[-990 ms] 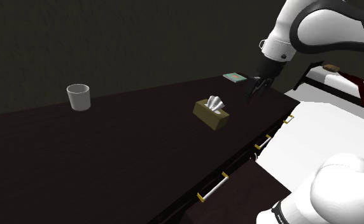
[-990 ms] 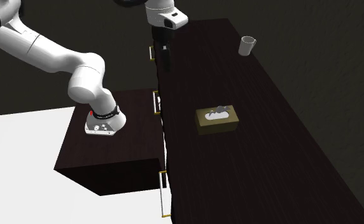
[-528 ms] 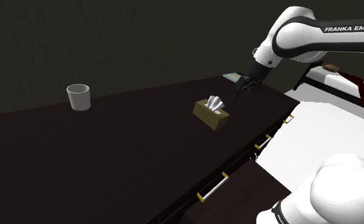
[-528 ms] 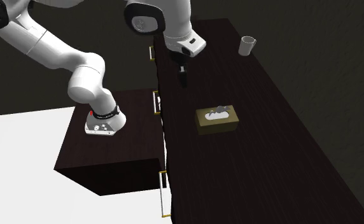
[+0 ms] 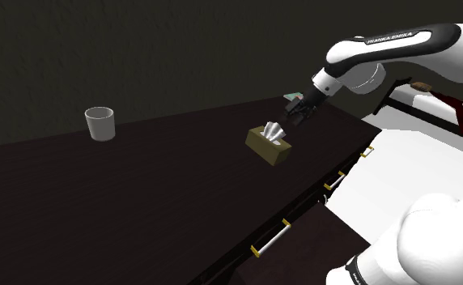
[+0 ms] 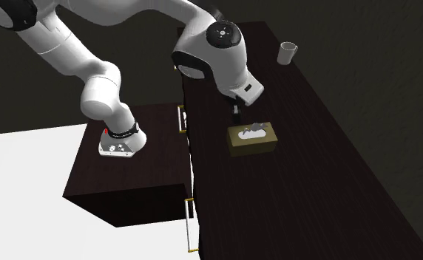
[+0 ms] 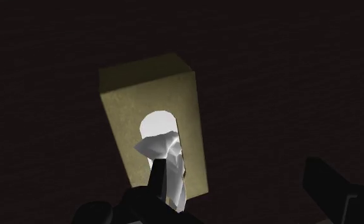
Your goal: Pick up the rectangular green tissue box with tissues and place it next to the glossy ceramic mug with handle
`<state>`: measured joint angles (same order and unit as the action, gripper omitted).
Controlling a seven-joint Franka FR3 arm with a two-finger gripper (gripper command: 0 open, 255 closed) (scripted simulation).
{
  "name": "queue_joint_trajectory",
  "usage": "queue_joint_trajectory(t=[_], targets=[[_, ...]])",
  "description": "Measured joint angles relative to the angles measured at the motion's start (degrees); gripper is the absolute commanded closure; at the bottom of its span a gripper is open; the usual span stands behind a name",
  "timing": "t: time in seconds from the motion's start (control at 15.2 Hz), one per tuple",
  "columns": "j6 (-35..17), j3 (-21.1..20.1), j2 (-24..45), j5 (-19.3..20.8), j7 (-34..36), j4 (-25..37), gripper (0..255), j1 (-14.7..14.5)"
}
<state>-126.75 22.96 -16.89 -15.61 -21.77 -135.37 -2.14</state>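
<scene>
Two black fingers [image 7: 327,184] stand apart, empty, close over the olive tissue box [image 5: 269,147] on the table [image 5: 141,194], well apart from the mug [image 5: 100,124]. You'll likely find it light, thin-walled, crushable: take its long sides gently, clear of the soft tissue [image 7: 165,149].

Wrist view: the tissue box [image 7: 150,105] has its near end behind one black finger [image 7: 156,183], and both fingers run off the picture's edge. Second exterior view: the white wrist link [image 6: 221,55] covers most of the gripper [image 6: 235,113] (only a dark tip shows). Shoulder view: a flat teal item [image 5: 290,96] sits partly behind the gripper, too small to name.
</scene>
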Motion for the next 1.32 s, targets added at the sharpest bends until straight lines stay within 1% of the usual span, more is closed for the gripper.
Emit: queue_joint_trajectory(t=[0.2, 0.33, 0.46, 0.59, 0.92, 1.06, 1.32], targets=[[-2.02, 4.03, 7.01, -9.5, -7.23, 3.51, 0, -1.94], [-1.94, 6.16, 11.94, -16.65, -12.4, 6.45, 0, -2.6], [-0.47, 7.51, 17.53, -24.0, -17.13, 10.58, 0, -2.47], [-0.84, 7.52, 20.51, -28.22, -20.05, 11.57, 0, -2.23], [-2.58, 6.58, 23.9, -32.28, -22.46, 12.08, 0, -2.55], [-3.02, 6.34, 24.53, -33.05, -22.95, 12.05, 0, -2.63], [-3.12, 6.26, 24.83, -33.33, -23.09, 12.18, 0, -2.64]])
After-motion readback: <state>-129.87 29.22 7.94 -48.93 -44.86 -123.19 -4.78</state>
